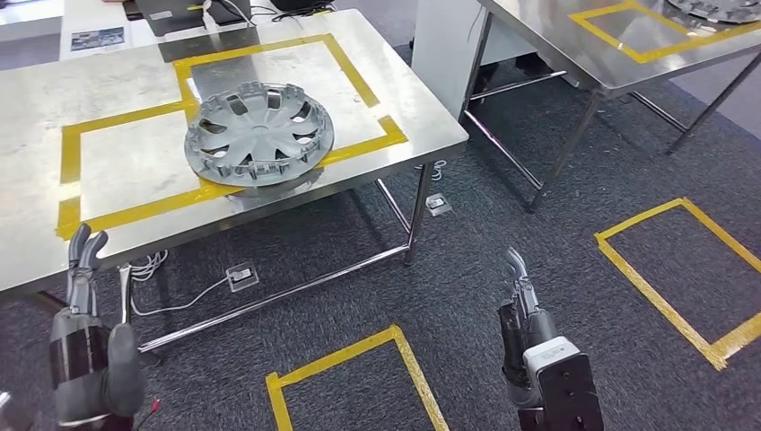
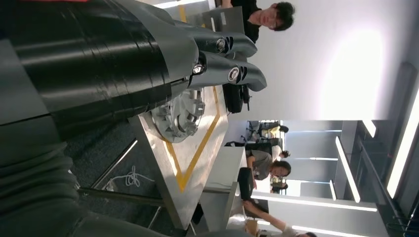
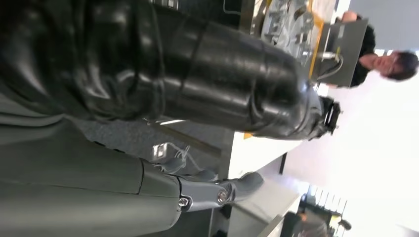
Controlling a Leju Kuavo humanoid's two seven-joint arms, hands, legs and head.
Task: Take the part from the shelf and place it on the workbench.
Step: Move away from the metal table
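A grey wheel cover (image 1: 259,134) lies flat on the steel workbench (image 1: 108,99), across the front line of a yellow tape rectangle; the left wrist view catches its ribbed edge (image 2: 180,116). My left hand (image 1: 83,283) hangs low in front of the bench's near edge, fingers straight and holding nothing. Its grey fingers (image 2: 225,61) stretch toward the bench in the left wrist view. My right hand (image 1: 520,296) hangs over the carpet right of the bench, also empty, fingers extended. In the right wrist view a grey finger (image 3: 222,192) points out.
A second steel table (image 1: 628,54) with yellow tape and another wheel cover (image 1: 727,9) stands at the back right. Yellow tape squares mark the carpet (image 1: 354,377) (image 1: 682,269). Cables and floor sockets (image 1: 240,276) lie under the bench. People sit in the background (image 2: 269,165).
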